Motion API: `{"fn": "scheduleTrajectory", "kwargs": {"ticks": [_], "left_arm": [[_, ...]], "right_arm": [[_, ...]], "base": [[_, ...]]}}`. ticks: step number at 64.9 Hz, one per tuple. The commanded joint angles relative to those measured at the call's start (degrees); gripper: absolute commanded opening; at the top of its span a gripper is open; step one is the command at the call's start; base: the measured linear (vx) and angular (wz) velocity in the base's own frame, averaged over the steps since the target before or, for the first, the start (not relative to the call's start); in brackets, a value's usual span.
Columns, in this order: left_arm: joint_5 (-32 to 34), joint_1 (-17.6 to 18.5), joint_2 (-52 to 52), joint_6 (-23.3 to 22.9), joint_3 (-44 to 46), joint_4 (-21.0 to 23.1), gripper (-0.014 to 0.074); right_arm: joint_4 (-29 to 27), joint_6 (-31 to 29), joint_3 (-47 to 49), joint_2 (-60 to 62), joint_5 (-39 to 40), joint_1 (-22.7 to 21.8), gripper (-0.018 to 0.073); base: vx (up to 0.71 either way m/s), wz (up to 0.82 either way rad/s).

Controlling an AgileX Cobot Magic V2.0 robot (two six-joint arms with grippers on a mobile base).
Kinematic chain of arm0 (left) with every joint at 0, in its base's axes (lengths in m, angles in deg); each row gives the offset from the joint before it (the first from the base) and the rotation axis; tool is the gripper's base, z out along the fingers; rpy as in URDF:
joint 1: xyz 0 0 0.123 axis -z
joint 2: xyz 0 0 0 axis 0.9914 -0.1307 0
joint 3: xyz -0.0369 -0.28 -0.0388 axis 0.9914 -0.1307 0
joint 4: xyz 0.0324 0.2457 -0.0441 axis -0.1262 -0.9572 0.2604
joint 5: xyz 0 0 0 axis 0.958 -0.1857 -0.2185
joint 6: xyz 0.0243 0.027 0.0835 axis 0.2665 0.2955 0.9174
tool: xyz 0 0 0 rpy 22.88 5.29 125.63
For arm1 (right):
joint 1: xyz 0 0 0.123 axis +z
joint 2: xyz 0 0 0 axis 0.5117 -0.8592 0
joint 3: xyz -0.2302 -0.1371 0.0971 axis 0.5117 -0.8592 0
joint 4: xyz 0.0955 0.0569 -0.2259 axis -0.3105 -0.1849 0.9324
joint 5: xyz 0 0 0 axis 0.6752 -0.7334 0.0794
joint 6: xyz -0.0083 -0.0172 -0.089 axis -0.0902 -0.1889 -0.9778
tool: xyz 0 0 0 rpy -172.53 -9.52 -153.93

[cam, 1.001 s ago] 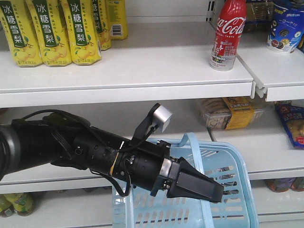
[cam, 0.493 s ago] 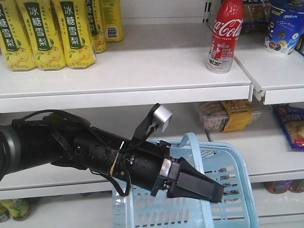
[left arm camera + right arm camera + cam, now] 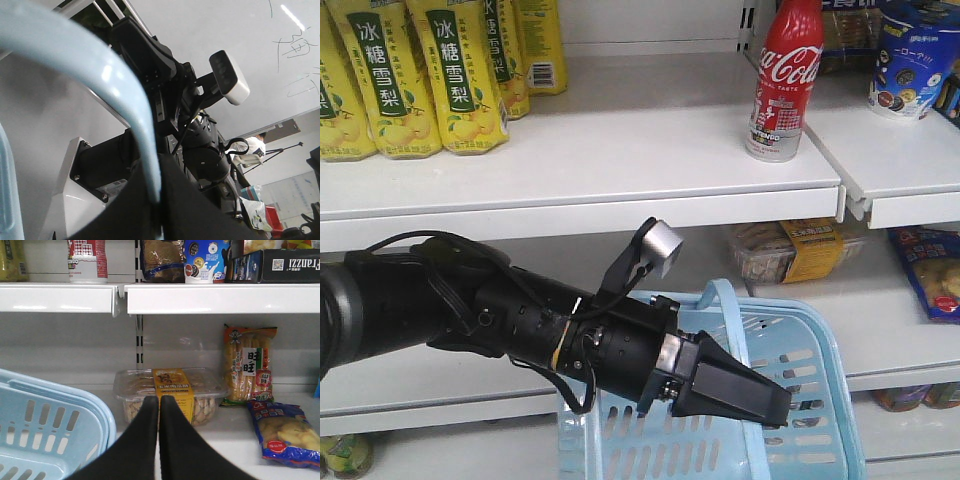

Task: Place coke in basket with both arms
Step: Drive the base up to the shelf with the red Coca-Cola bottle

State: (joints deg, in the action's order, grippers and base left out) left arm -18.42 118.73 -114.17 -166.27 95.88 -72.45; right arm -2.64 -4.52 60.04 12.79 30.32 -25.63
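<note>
Right wrist-mounted view: our right claw [image 3: 159, 406], pinched shut and empty, sits below-right of the upright coke [image 3: 87, 261]; left claw [image 3: 157, 202] clamps the basket [image 3: 116, 85].

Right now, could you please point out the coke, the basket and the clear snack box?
coke [image 3: 785, 70], front-facing view, on its red body with the logo.
basket [image 3: 65, 396], right wrist view, on its upper rim.
clear snack box [image 3: 172, 382], right wrist view, on its yellow label.
</note>
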Motion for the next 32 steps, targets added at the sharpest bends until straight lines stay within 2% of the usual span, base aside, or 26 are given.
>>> {"fn": "scheduleTrajectory", "kwargs": {"ticks": [1,32], "left_arm": [[11.6,0.4,3.1,0.1,1.4,4.4,-0.0005],[11.6,0.4,3.1,0.1,1.4,4.4,-0.0005]], "right_arm": [[0.2,-0.2,-1.1,0.6,4.4,-0.4,-0.0005],[0.2,-0.2,-1.1,0.6,4.4,-0.4,-0.0005]], "base": [[0.03,-0.03],[0.02,0.0]]}}
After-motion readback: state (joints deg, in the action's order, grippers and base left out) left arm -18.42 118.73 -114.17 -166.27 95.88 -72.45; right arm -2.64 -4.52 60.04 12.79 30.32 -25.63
